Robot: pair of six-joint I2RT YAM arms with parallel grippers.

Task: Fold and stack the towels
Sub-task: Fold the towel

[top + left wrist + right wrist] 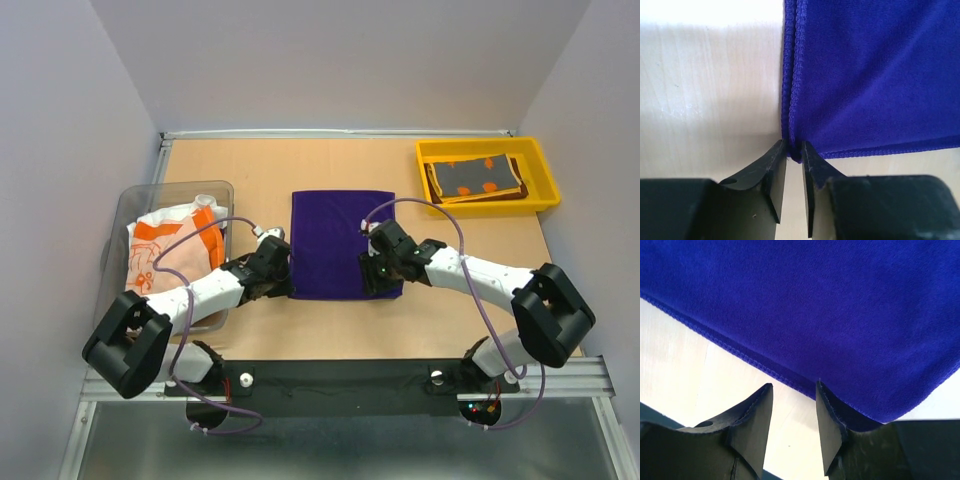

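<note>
In the middle of the surface (250,160) lies the purple towel (343,243), folded double, soft knit with stitched hems. Left tool (794,155) pinches its near-left corner; right tool (794,390) stands open at the near-right edge, holding nothing. Right of it, folded towels (474,178) sit in the yellow tray (540,165); left, the orange-and-white towel (172,250) waits crumpled in the clear bin (215,188).

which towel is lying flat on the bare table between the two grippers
The purple towel, folded at the table's centre. The orange-and-white towel sits crumpled in the clear bin; the grey orange-spotted one lies in the yellow tray.
</note>
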